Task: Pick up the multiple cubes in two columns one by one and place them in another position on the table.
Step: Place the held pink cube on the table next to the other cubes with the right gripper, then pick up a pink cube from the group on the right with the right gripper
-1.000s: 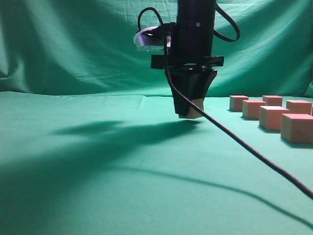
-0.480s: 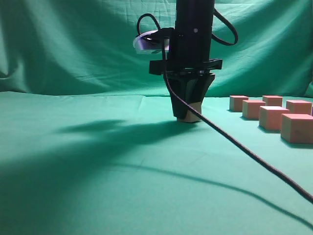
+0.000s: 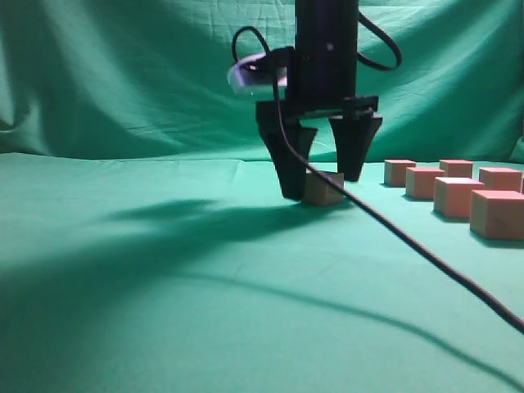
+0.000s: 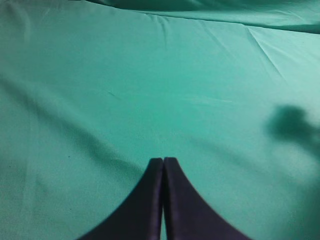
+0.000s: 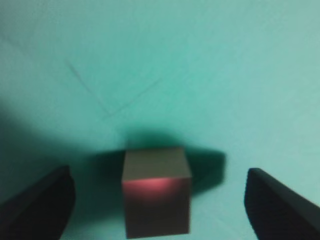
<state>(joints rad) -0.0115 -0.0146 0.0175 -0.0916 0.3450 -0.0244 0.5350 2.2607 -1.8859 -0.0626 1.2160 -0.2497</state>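
My right gripper [image 3: 321, 188] is open and points straight down at the teal table [image 3: 164, 286]. One salmon cube [image 3: 324, 188] rests on the cloth between its fingers, touching neither. In the right wrist view the same cube [image 5: 156, 197] sits midway between the spread fingers of the right gripper [image 5: 159, 200]. Several more cubes [image 3: 454, 194] stand in two columns at the right edge of the exterior view. My left gripper [image 4: 163, 161] is shut and empty over bare cloth in the left wrist view; it does not show in the exterior view.
A black cable [image 3: 426, 258] runs from the right arm down across the table to the lower right. A green cloth backdrop [image 3: 123, 74] hangs behind the table. The arm's shadow [image 3: 164, 221] lies on the cloth to the left.
The right gripper lowered the cube onto the cloth, then opened and let it go. The cube now stands free between the fingers.
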